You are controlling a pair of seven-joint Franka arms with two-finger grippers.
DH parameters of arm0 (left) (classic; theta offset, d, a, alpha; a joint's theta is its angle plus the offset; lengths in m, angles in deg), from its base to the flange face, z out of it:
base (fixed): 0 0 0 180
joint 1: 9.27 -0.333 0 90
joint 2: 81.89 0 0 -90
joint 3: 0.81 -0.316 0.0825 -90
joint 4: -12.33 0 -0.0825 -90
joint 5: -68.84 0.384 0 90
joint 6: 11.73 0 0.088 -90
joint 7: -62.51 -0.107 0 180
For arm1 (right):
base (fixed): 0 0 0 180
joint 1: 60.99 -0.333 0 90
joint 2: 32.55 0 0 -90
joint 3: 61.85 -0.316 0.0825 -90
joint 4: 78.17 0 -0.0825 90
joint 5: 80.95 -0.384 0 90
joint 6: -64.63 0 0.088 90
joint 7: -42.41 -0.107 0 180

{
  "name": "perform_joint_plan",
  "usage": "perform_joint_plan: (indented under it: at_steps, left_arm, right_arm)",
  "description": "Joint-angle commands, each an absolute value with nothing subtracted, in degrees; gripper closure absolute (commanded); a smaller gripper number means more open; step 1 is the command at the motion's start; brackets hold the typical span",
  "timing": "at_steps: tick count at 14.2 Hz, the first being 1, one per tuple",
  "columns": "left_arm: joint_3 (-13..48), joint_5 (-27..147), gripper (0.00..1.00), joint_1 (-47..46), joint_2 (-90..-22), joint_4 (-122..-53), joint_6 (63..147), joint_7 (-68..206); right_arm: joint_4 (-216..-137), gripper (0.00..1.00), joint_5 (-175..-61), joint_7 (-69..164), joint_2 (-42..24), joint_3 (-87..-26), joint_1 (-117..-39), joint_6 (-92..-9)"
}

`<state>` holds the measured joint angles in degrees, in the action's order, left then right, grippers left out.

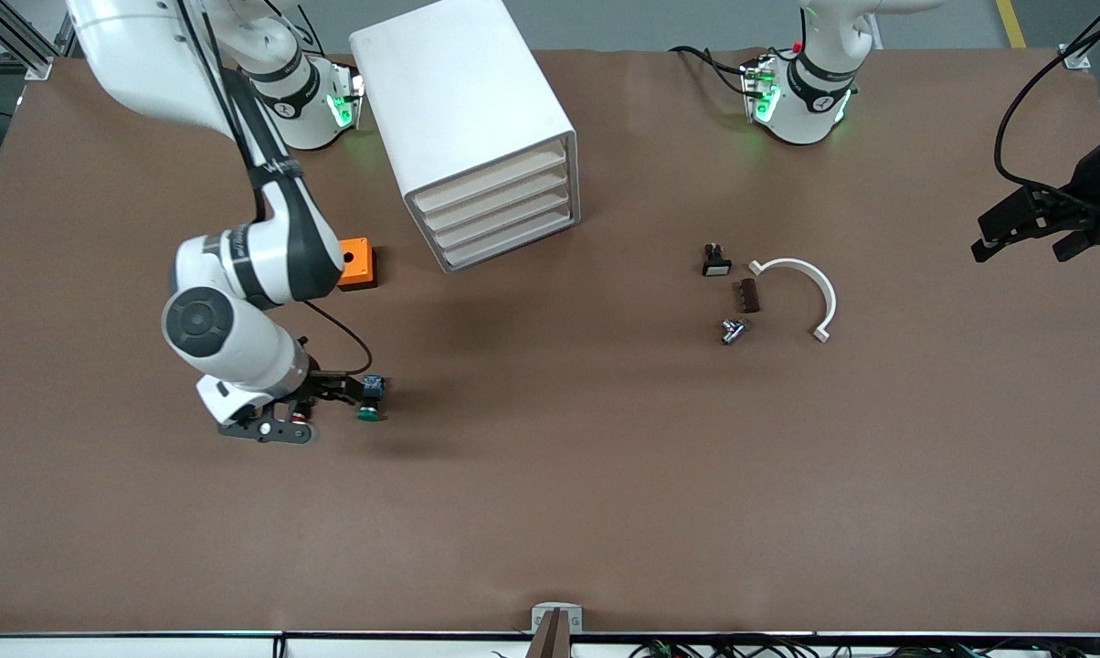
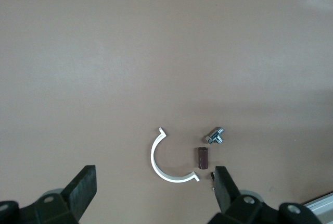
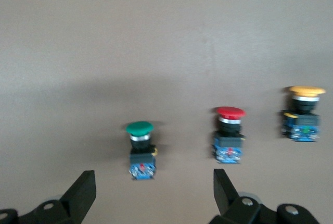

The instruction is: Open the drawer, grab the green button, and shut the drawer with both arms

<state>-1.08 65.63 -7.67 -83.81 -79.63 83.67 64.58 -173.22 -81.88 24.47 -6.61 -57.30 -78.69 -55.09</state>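
Button (image 3: 140, 128), green cap, lies on the surface between the parted fingers of the right end effector (image 1: 335, 391), toward the right arm's end. Left end effector (image 2: 153, 193) waits, fingers apart, over bare surface. Cabinet (image 1: 468, 128) drawers look shut. Judged step: taking the button; next, lower and close squarely on its body.

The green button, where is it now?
The green button lies on the table toward the right arm's end, just by the right tool, with the red button beside it.

red button (image 1: 301, 417) mostly hidden by right gripper (image 1: 335, 391)
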Motion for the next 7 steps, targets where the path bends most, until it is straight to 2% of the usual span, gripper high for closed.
perform_joint_plan:
  at_steps: [1, 7]
  left_arm:
    - [-1.3, 66.6, 0.0, -7.2, -83.2, -77.8, 82.6, 64.4]
    - [-1.3, 66.6, 0.0, -7.0, -83.1, -77.1, 82.6, 64.5]
  right_arm:
    - [-172.4, 0.0, -81.4, 29.5, -10.7, -58.0, -75.2, -48.5]
    - [-169.7, 0.0, -81.7, 31.5, -18.0, -57.9, -68.6, -37.5]
